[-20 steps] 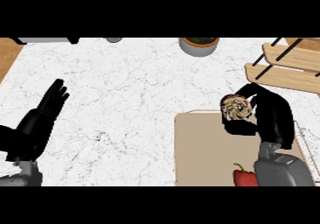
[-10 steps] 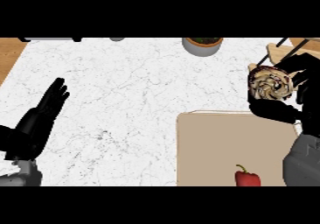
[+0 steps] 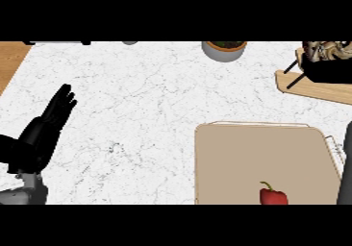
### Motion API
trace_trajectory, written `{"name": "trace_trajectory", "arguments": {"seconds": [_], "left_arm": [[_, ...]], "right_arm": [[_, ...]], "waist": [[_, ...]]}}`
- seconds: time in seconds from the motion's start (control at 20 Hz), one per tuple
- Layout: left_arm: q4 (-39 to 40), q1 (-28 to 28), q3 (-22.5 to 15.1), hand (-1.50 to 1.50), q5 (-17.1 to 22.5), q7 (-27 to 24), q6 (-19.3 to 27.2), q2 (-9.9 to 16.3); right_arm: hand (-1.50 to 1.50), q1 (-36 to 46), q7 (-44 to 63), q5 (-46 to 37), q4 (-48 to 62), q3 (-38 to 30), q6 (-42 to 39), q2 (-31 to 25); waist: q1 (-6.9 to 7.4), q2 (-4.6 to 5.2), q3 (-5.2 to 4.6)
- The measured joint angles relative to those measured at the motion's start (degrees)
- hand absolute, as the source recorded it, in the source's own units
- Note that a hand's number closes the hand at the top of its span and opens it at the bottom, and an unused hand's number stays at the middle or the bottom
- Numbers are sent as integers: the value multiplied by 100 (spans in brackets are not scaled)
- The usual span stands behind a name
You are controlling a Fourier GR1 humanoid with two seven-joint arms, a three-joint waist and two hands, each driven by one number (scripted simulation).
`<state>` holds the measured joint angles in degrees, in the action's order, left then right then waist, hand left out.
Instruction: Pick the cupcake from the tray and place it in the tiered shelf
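Observation:
The cupcake (image 3: 325,50), brown with pale swirls, shows at the top right corner, over the wooden tiered shelf (image 3: 315,89). My right hand (image 3: 336,71) is curled round it from below and hides its lower part. The right forearm runs down the right edge. The beige tray (image 3: 235,163) lies at the lower right with a red pepper (image 3: 272,195) near its front. My left hand (image 3: 45,129) rests open at the left edge, fingers pointing up, away from everything.
A grey pot with a plant (image 3: 224,49) stands at the back of the white marble counter (image 3: 136,105). A strip of wood surface (image 3: 7,62) borders the counter at the far left.
My right hand has carried the cupcake up and to the right, off the tray and over the tiered shelf. The view has barely shifted. The left hand has not moved.

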<state>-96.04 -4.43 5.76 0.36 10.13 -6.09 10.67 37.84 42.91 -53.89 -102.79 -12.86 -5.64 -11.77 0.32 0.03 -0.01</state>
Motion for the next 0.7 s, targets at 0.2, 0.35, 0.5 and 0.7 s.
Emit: {"name": "trace_trajectory", "arguments": {"seconds": [0.2,0.35,0.5,0.7], "left_arm": [[-68,-29,-22,0,17,49,-51,6],[-40,-44,-32,0,26,33,-54,-18],[13,-80,-36,0,2,-13,-19,-56],[-30,-90,37,0,43,22,-79,37]], "right_arm": [[150,373,-366,603,456,-511,444,-17],[150,695,-504,1419,464,-1056,1001,404],[150,999,-848,2158,852,-1553,1267,384],[150,871,-1298,1790,1453,-1396,1059,-283]], "waist": [[17,8,6],[63,21,19],[64,29,15],[10,83,-35]]}}
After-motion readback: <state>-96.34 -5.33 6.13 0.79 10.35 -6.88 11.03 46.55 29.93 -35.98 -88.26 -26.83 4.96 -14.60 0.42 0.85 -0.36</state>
